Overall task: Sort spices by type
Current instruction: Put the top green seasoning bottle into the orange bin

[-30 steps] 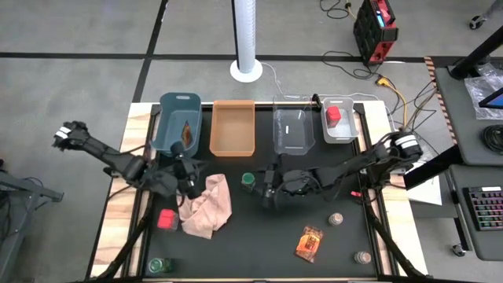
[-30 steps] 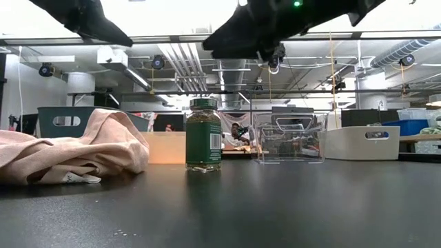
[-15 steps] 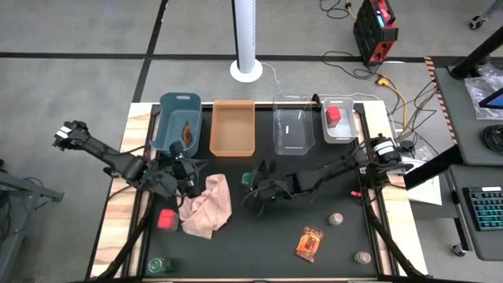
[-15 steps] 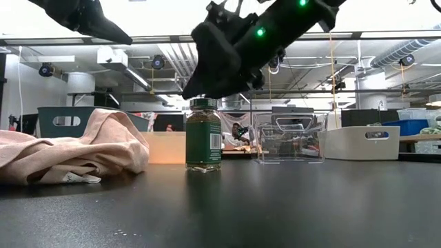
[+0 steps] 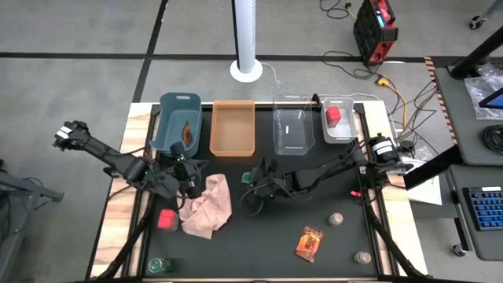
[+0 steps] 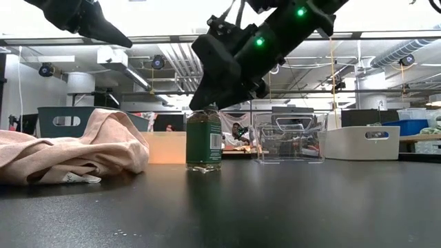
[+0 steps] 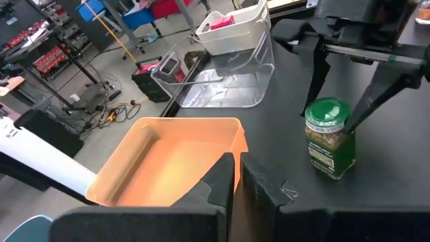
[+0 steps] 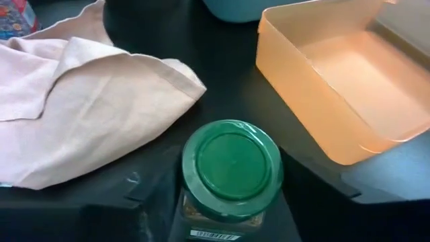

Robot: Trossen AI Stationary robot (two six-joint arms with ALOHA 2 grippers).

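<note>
I have the right gripper spread around the green-capped jar standing on the bench near the orange bin, left gripper pressed together, and an off-centre squeeze could topple the jar.

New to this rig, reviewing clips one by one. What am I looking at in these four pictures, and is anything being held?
Two dark robot arms work at a black table. One picture looks straight down, one looks level across the table, and two come from the wrists. The right hand has its fingers astride a green-capped jar; whether it grips yet, I cannot tell. The left hand is shut, empty, beside the pink cloth. Four bins line the far edge. A red box, a foil packet, small jars and another green-capped jar lie loose.
</note>
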